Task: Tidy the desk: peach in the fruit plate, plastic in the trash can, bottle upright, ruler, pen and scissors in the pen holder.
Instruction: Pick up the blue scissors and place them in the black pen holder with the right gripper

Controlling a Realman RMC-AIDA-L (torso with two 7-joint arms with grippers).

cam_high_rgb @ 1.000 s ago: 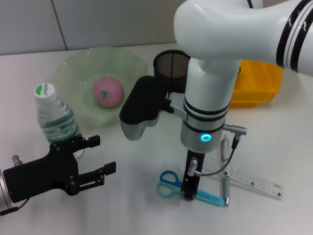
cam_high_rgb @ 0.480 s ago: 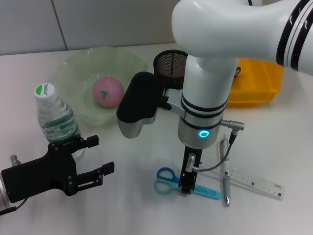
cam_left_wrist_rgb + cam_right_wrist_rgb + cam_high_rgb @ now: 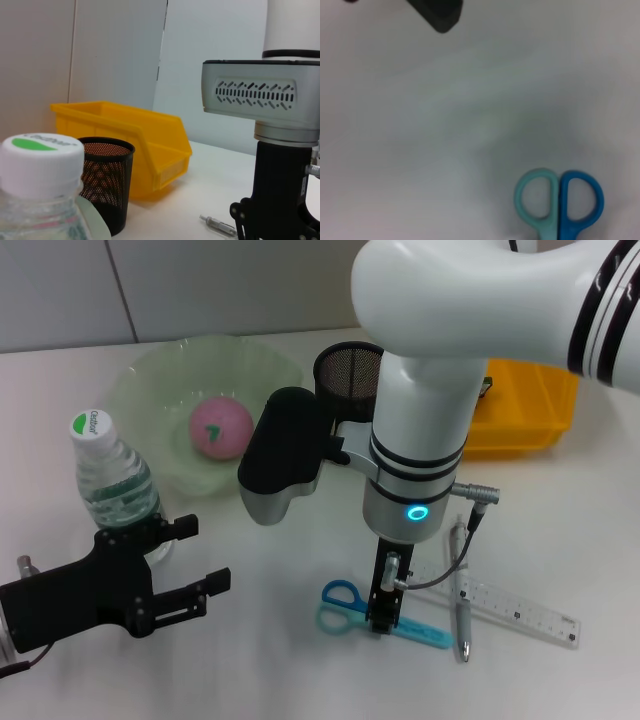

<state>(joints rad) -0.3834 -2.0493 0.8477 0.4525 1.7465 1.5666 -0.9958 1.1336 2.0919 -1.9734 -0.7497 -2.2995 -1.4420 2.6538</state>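
The blue-handled scissors lie on the white desk, and my right gripper stands straight down, shut on them just behind the handles. The pen and the clear ruler lie to their right. The black mesh pen holder stands behind my right arm. In the green fruit plate sits the pink peach. The bottle stands upright beside my open left gripper. The plastic is out of view.
A yellow bin stands at the back right, beside the pen holder. My right arm's white body hangs over the middle of the desk and hides part of the pen holder.
My right gripper has shifted slightly left and away from me, and the scissors have moved with it. The pen and ruler have stayed put. My left gripper has drifted slightly left.
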